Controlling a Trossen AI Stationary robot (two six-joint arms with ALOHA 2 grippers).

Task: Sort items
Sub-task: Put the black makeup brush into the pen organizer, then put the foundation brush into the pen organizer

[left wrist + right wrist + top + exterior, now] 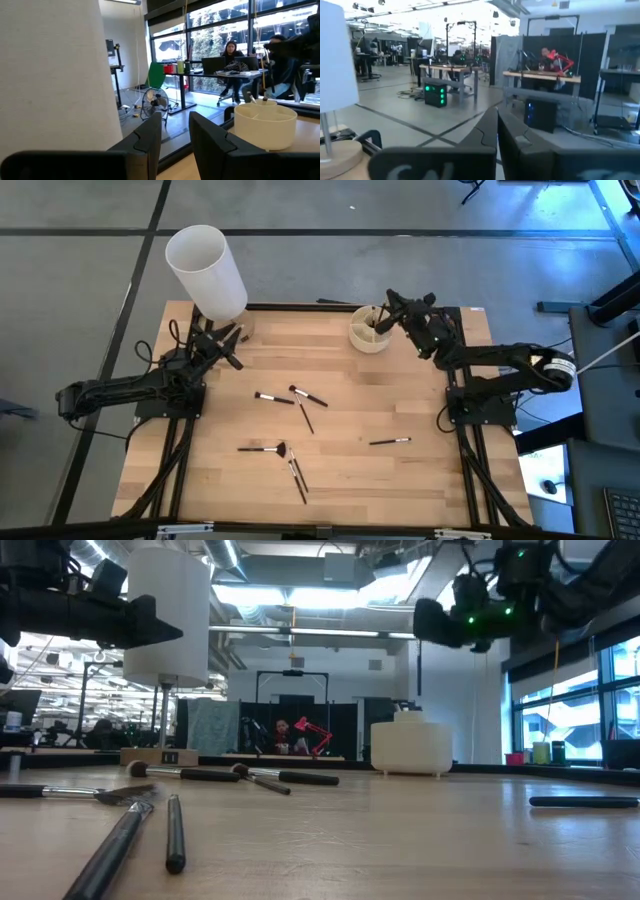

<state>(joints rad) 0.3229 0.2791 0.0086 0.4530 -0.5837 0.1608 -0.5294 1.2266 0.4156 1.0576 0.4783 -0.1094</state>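
Several thin brushes lie flat on the wooden table: two near the middle [273, 398] [308, 395], one just below them [305, 418], one with a fanned tip [262, 448], a pair toward the near edge [297, 478], and one to the right [390, 441]. In the low view they lie close by [130, 830]. My left gripper [237, 335] [175, 135] is open and empty beside the white cylinder's base. My right gripper [392, 308] [497, 132] is shut and hovers above the beige cup [370, 332], where a stick end [248, 96] pokes out.
The tall white cylinder [205, 270] [50, 75] stands on a round base at the far left corner, close beside my left gripper. The beige compartmented cup [410, 745] [265, 125] sits at the far edge, right of centre. People sit at desks in the room beyond.
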